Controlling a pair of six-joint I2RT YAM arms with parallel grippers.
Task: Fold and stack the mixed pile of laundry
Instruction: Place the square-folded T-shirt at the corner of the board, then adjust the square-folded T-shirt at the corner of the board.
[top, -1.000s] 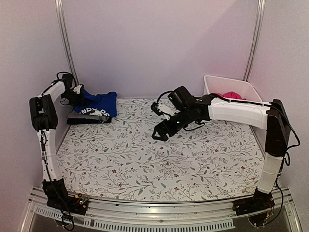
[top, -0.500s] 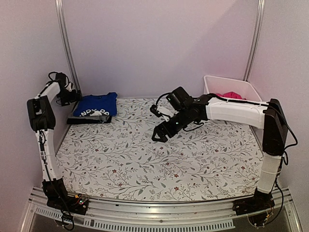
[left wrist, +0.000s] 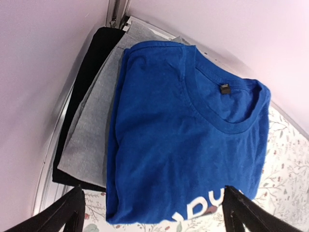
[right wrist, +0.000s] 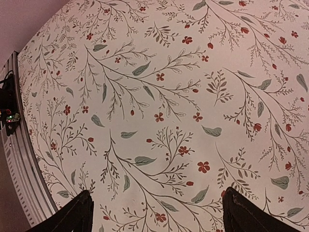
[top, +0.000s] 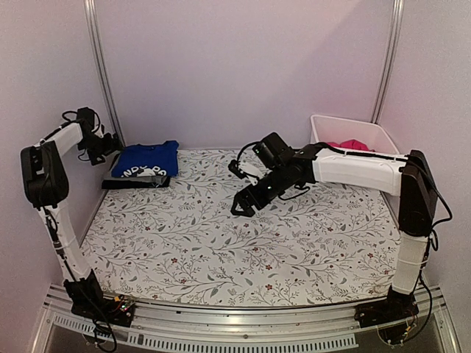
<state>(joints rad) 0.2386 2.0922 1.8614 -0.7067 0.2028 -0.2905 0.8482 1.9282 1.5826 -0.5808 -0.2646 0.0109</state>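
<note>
Widest thing is the floral table covering (top: 221, 243), spreading from the foot of the white bin (top: 329, 126) leftward and toward the arm bases. Next the right arm (top: 360, 170), reaching out past the bin's left side, low over bare cloth; the left arm (top: 45, 173) stands raised at the wall, far left of the bin. Bin itself: rectangular, plastic, open top, far right corner. Inside it a magenta-pink garment (top: 352, 145), bunched, its crest showing over the near rim; the rest of the contents are hidden behind the arm. Well left of the bin, along the same far edge, is a folded stack: royal-blue shirt (left wrist: 183, 135) on top, neck opening and label facing up, white print at one hem; grey garment (left wrist: 89, 135) beneath, sticking out along one side; black garment (left wrist: 84, 82) lowest, sticking out further. At the stack the left gripper (left wrist: 154, 215) is raised clear of the cloth, jaws spread wide, nothing between them. Left of the bin the right gripper (right wrist: 157, 212) has its jaws likewise spread and empty, only floral cloth below
</note>
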